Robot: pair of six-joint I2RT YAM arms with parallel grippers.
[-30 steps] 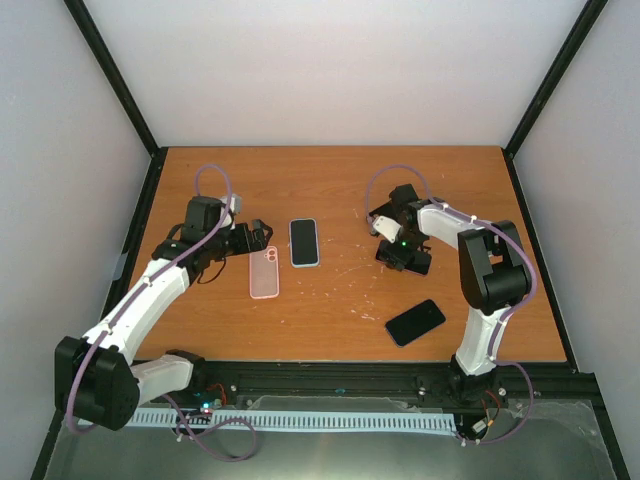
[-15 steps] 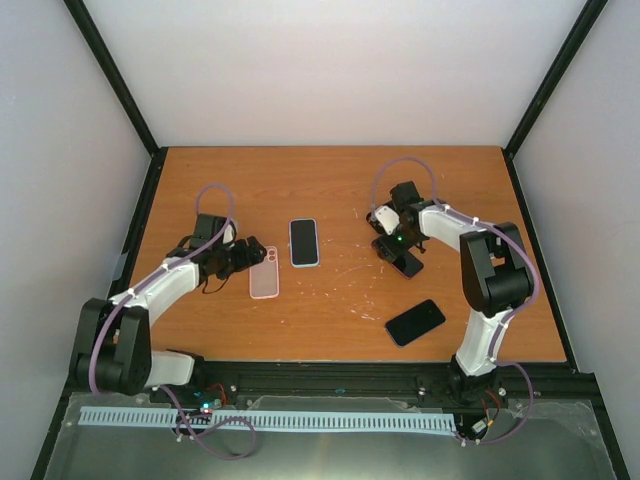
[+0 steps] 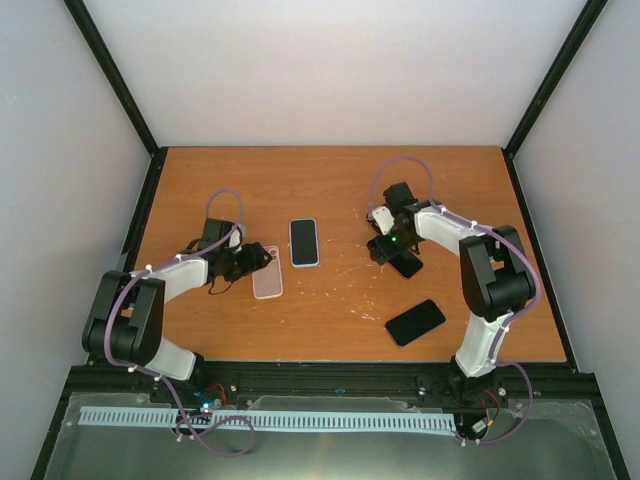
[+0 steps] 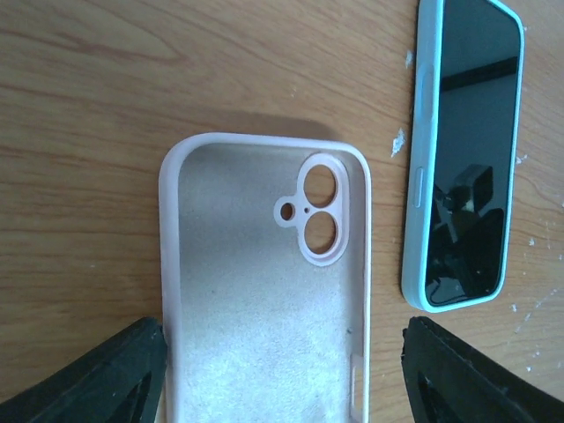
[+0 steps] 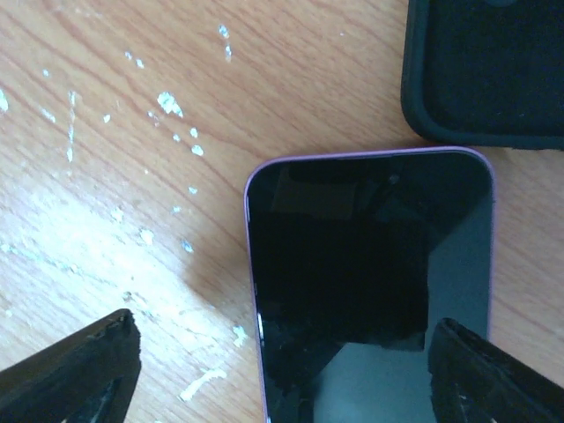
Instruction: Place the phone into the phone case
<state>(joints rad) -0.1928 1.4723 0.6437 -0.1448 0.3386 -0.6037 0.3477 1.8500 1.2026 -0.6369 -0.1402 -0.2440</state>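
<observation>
Views from above and from both wrists, wooden counter. The pink phone case lies flat and empty, open side up, just at 8 o'clock of a blue-cased phone that rests screen up; the two are close but apart. In the left wrist view the camera cut-out of the case sits toward 12 o'clock. The left hand is spread wide, one finger on each side of the case's near end; whether either finger touches its edge cannot be told. At 3 o'clock of the blue-cased phone, well apart, a purple-edged phone lies screen up on the counter. The right hand is likewise spread, one finger over this phone and the other beside it, gripping nothing. A black case lies just beyond the phone's far end, at 1 o'clock in the right wrist view.
</observation>
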